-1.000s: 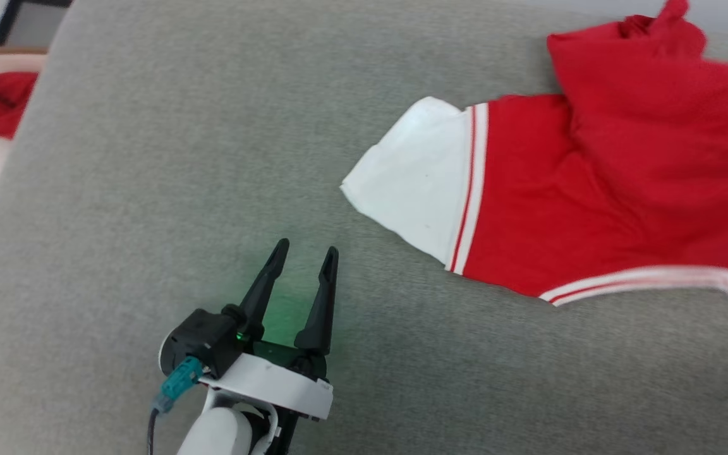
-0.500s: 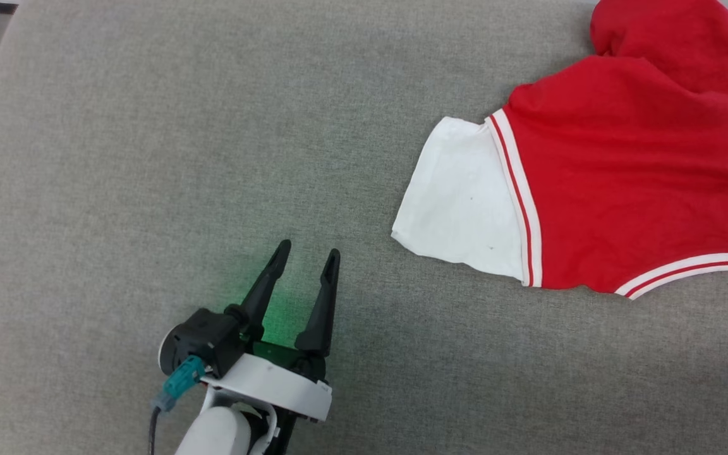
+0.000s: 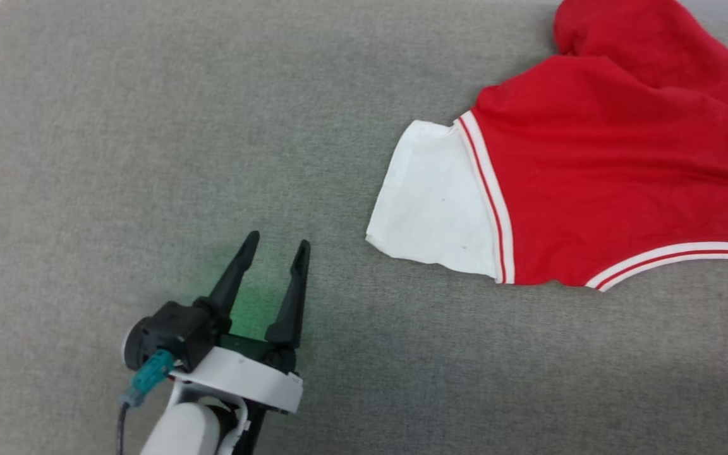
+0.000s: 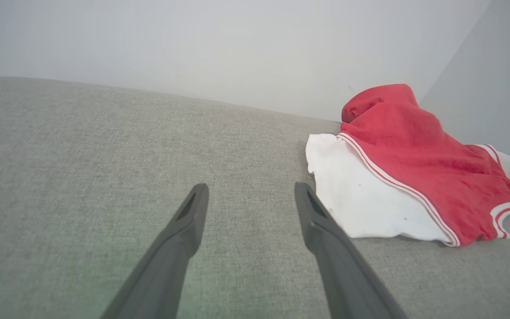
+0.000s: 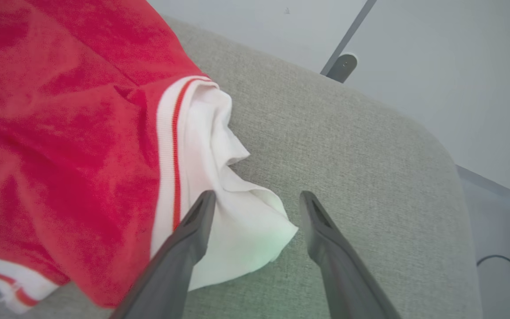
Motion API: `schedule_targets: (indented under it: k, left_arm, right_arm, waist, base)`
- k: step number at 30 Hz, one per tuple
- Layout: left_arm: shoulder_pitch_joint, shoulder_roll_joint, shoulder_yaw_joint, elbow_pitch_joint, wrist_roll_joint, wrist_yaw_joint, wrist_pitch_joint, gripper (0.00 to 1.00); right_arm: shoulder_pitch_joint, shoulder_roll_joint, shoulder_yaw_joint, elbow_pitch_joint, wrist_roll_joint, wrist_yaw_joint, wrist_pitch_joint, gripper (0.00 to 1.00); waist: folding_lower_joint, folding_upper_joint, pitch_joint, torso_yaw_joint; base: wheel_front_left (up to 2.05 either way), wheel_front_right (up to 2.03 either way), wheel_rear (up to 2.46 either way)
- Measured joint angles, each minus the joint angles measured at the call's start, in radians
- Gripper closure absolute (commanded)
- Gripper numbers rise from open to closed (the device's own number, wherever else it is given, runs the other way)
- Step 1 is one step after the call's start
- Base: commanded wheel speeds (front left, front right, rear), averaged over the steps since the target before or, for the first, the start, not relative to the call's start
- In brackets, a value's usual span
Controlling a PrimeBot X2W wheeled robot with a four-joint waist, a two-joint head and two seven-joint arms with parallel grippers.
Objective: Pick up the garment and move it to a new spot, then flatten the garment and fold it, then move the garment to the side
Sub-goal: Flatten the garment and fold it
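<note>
garment (image 3: 591, 177) on grey cushion (image 3: 149, 126), well right of the empty, splayed left gripper (image 3: 277, 240)

Head view: high, looking down on cushion (image 3: 149, 158). Left wrist: low, looking along cushion toward wall (image 4: 193, 40), garment (image 4: 414, 155) near. Right wrist: close above garment. All three share garment and cushion.

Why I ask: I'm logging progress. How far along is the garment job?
Done: nothing certain; the garment lies rumpled on the grey cushion, neither flat nor folded. In hand: the right gripper, open, has a white corner between its fingers; the left gripper is open over bare cushion. Left: flattening, folding, moving aside.
</note>
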Motion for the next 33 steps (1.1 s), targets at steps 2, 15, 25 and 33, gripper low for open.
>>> schedule_targets:
  k: [2,15,25,33]
  left_arm:
    - [0.004,0.016,0.005,-0.013,0.003,0.002,0.011,0.0]
    - [-0.204,0.353,-0.204,-0.202,0.035,-0.031,0.317,0.0]
    - [-0.661,0.59,-0.813,-0.222,-0.305,-0.032,0.581,0.0]
    - [-0.865,0.578,-1.039,-0.083,-0.425,-0.032,0.633,0.0]
  right_arm:
    - [0.05,0.024,-0.049,-0.041,0.021,0.0,-0.024,0.0]
    - [0.393,0.167,-0.341,-0.382,-0.011,0.0,-0.109,0.0]
    - [0.524,0.334,-0.551,-0.522,-0.129,0.0,-0.034,0.0]
    - [0.561,0.412,-0.629,-0.594,-0.183,0.0,0.017,0.0]
  waist:
    - [0.0,0.0,-0.006,-0.01]
    - [0.0,0.0,-0.055,-0.092]
    - [0.0001,0.0,-0.05,-0.176]
    - [0.0,0.0,-0.016,-0.234]
  base:
    - [0.0,0.0,0.0]
    - [0.0,0.0,0.0]
    - [0.0,0.0,0.0]
    - [0.0,0.0,0.0]
